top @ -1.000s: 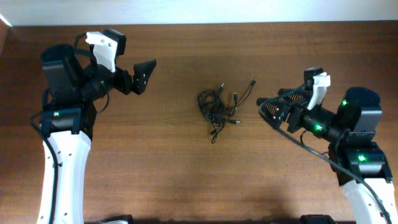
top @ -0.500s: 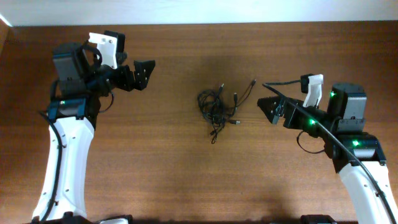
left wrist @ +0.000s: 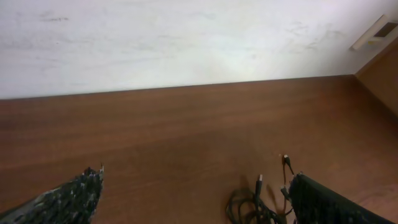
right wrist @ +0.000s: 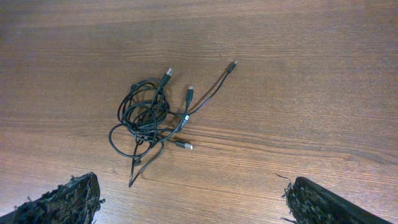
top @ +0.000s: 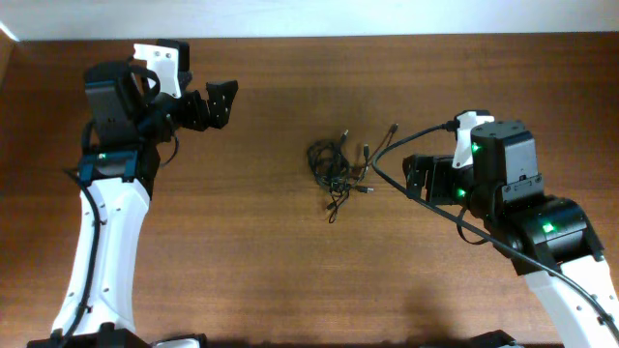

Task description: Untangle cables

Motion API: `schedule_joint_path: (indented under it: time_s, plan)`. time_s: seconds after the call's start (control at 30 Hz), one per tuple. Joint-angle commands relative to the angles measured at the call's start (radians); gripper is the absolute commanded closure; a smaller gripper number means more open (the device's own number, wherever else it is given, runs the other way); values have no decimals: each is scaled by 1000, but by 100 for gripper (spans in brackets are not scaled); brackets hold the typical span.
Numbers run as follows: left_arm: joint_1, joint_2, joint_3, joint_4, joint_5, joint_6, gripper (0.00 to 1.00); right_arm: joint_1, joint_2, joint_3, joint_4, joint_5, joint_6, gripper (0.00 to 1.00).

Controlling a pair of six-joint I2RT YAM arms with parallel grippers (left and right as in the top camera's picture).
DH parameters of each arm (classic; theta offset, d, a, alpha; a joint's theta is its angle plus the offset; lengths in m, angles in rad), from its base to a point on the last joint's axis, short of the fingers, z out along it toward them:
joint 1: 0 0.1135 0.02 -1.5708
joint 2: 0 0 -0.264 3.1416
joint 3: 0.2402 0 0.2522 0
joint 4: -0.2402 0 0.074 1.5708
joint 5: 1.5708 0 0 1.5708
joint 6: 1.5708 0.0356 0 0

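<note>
The cables (top: pixel 338 166) are a small knotted bundle of thin black cords with plug ends, lying in the middle of the brown wooden table. The bundle also shows in the right wrist view (right wrist: pixel 152 118) and at the bottom of the left wrist view (left wrist: pixel 258 202). My left gripper (top: pixel 221 102) is open and empty, raised at the upper left, well apart from the bundle. My right gripper (top: pixel 418 177) is open and empty, just right of the bundle, its fingers (right wrist: pixel 193 199) spread wide above bare table.
A white wall (left wrist: pixel 186 43) runs along the table's far edge. A thick black arm cable (top: pixel 426 198) loops beside my right gripper, close to the bundle's plug ends. Bare wood (top: pixel 290 271) surrounds the bundle.
My right arm has turned its wrist down over the table, gripper no closer to the bundle. My left gripper has moved slightly down and back.
</note>
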Motion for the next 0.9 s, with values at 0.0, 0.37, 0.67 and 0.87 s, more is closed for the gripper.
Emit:
schedule_joint_path:
  time_s: [0.0, 0.37, 0.67, 0.87]
  plan:
    - [-3, 21, 11, -2, -11, -10, 1, 5, 23, 21, 0, 17, -11, 1]
    - [-12, 72, 11, -33, -28, -10, 1, 5, 109, 21, -2, -18, -10, 1]
    - [-246, 290, 499, -511, -388, -2, 1, 5, 109, 20, 3, -22, -10, 1]
    - [-274, 424, 560, -557, -386, -2, 1, 5, 109, 20, -15, -21, -10, 1]
